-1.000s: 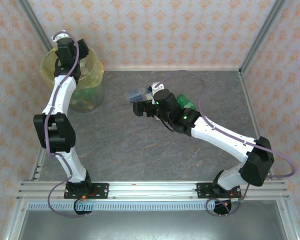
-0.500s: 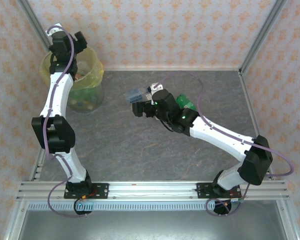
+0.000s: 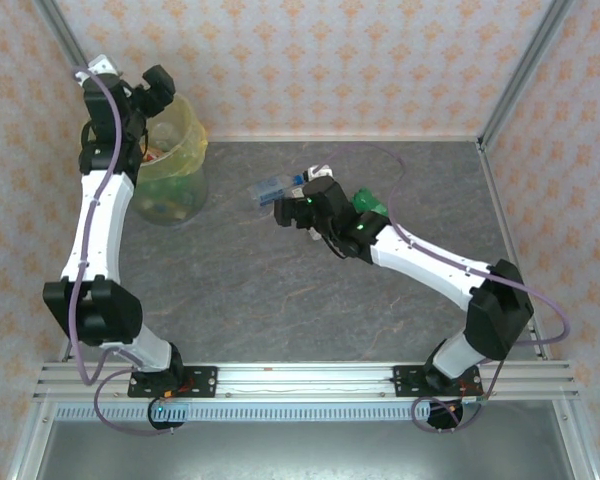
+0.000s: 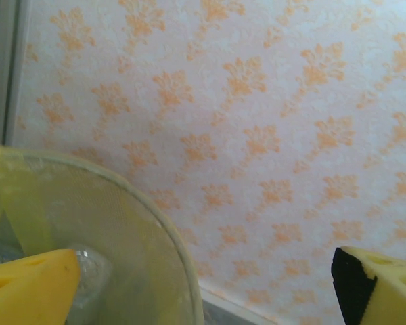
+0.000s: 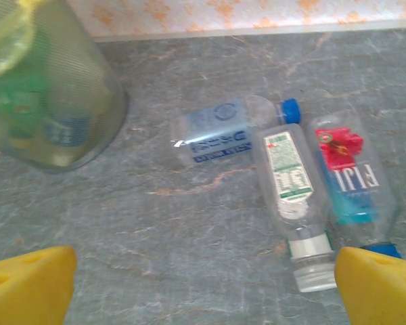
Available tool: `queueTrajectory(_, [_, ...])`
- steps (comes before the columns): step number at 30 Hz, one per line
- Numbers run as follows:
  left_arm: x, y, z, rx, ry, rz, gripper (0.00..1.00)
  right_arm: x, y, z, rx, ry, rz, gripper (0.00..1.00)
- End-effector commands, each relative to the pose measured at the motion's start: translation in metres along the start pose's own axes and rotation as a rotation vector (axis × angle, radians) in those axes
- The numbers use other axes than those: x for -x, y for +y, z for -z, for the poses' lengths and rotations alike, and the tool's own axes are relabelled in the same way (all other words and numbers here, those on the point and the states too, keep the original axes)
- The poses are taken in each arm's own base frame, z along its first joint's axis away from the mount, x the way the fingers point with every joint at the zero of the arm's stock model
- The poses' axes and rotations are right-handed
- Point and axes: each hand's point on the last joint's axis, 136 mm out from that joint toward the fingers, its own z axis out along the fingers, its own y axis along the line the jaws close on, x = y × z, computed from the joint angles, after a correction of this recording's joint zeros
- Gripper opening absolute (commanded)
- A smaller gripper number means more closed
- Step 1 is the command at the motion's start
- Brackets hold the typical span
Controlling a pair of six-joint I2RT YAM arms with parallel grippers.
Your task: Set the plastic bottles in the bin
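The left claw (image 4: 206, 271) hangs up high by the back edge of the bin (image 3: 198, 135). Its yellow fingers (image 4: 27, 284) are spread wide with nothing between them, so its part looks done for now. The bin stands in the far left corner of the table (image 3: 280, 300), and some bottles can be seen inside it through the yellow bag. The right claw (image 5: 206, 271) is low over the middle of the table. It is spread wide too and holds nothing. In front of it lie three bottles close together: a blue-label bottle (image 5: 223, 132) on its side, a white-cap bottle (image 5: 291, 183) touching it, and a red-flower bottle (image 5: 352, 176) right beside that one. A green bottle (image 3: 368, 205) lies next to the right arm. So the step now looks like picking the next bottle. The right claw probably needs to go down over one bottle, squeeze it across its thin side, and not push the others away. Compared with a second ago, the left arm has lifted up. The right claw has crept a bit closer to the bottles.
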Motion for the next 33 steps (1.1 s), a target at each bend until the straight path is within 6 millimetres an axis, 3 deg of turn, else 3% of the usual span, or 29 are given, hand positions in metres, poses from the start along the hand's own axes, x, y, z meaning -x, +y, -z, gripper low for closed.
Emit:
queueTrajectory(1, [-0.014,-0.023,0.021,-0.1,0.058,0.043,0.95,-0.017,-0.021,-0.02,-0.037,0.05,-0.031,0.91])
queueTrajectory(12, [-0.06,-0.046,0.086,-0.13,0.209,-0.038,0.93,-0.048,-0.064,-0.079,-0.138,0.157,-0.054,0.78])
queueTrajectory(17, [-0.066,-0.051,0.106,-0.141,0.228,-0.045,0.94,-0.064,-0.079,-0.098,-0.172,0.2,-0.06,0.72])
queueTrajectory(27, [-0.063,-0.048,0.121,-0.124,0.226,-0.042,0.93,-0.096,-0.084,-0.121,-0.145,0.289,-0.037,0.7])
queueTrajectory(33, [-0.064,-0.047,0.125,-0.123,0.223,-0.04,0.93,-0.102,-0.084,-0.128,-0.139,0.297,-0.022,0.67])
